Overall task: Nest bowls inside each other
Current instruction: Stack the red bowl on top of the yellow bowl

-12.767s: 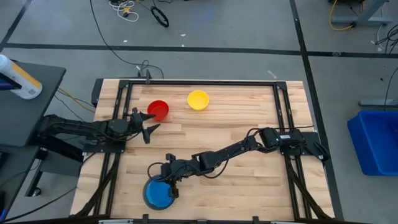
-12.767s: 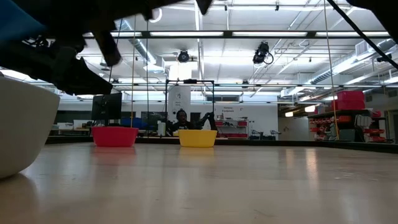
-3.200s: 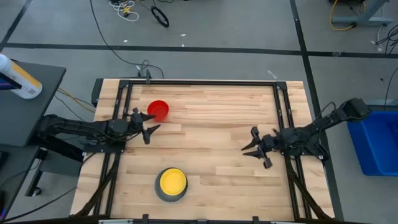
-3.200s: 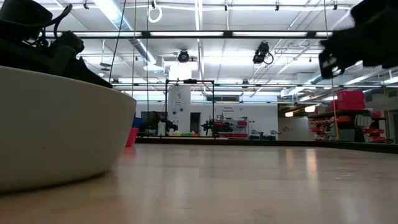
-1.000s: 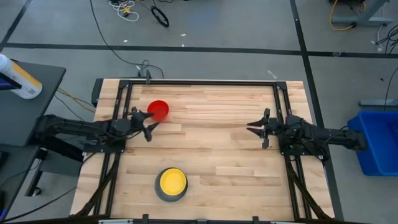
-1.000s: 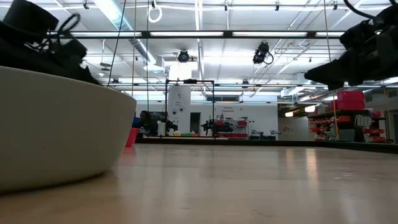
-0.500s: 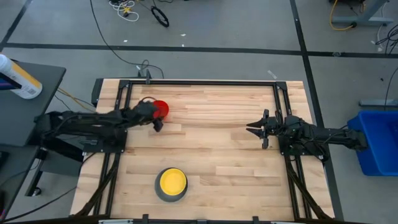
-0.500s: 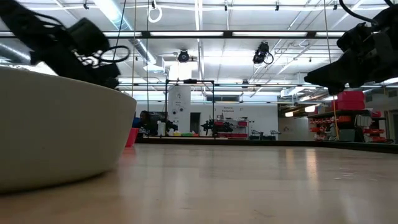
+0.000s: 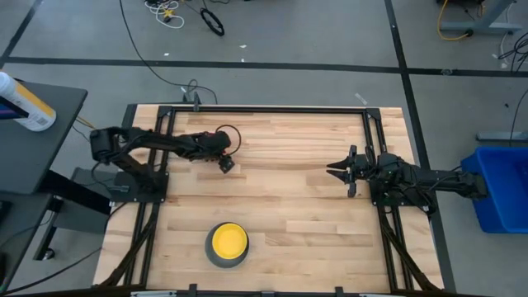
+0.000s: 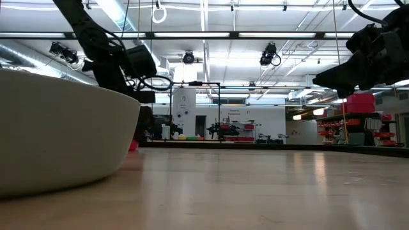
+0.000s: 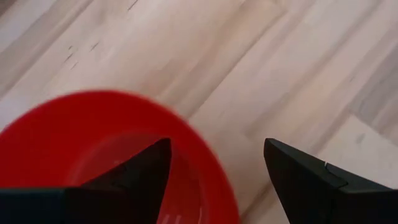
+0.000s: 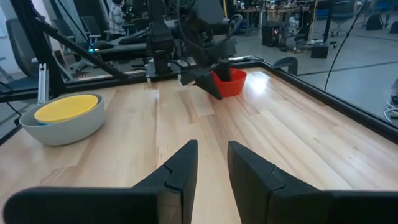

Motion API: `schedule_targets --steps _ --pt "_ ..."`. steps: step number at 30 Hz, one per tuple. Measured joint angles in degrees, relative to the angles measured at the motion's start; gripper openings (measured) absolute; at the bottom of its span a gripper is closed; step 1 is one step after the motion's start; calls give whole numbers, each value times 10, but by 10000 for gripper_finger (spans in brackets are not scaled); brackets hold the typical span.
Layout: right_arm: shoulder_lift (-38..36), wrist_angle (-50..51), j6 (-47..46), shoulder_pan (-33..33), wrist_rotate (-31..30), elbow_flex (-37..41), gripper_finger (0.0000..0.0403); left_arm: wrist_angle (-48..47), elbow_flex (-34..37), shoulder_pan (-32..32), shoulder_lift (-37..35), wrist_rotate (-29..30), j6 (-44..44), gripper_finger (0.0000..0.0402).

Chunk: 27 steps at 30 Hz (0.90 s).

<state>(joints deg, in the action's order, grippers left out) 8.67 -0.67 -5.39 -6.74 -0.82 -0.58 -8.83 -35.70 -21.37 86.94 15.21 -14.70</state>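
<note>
The red bowl (image 11: 93,155) stands on its base at the far left of the table, also seen in the right wrist view (image 12: 230,82). In the high view my left arm covers it. My left gripper (image 11: 217,146) hangs open above its rim, one finger over the hollow, the other over bare wood; it slants down (image 9: 224,162). A grey bowl (image 9: 209,252) at the near edge holds a yellow bowl (image 9: 228,240) nested in it, with a light blue rim (image 12: 38,122) between them. My right gripper (image 9: 340,171) waits open at the table's right side.
Black frame rails (image 9: 264,108) run along the table's far, left and right sides. The grey bowl fills the left of the low view (image 10: 57,134). Bare wood (image 9: 280,190) lies between the two arms. A blue bin (image 9: 499,186) stands off the table to the right.
My left arm has moved a little to the right and down, over the red bowl, and its gripper has tipped from near level to slanting down. It has stayed open. The red bowl has kept its place.
</note>
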Motion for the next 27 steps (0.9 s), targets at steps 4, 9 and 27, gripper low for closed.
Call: schedule_targets --steps 4,9,27 --pt "0 0 0 0 0 0 95 -2 -14 0 4 12 0 263" --pt "0 0 0 0 0 0 96 -26 -14 3 -22 28 -2 246" --pt "0 0 0 0 0 0 95 -59 -14 3 -33 51 19 11"
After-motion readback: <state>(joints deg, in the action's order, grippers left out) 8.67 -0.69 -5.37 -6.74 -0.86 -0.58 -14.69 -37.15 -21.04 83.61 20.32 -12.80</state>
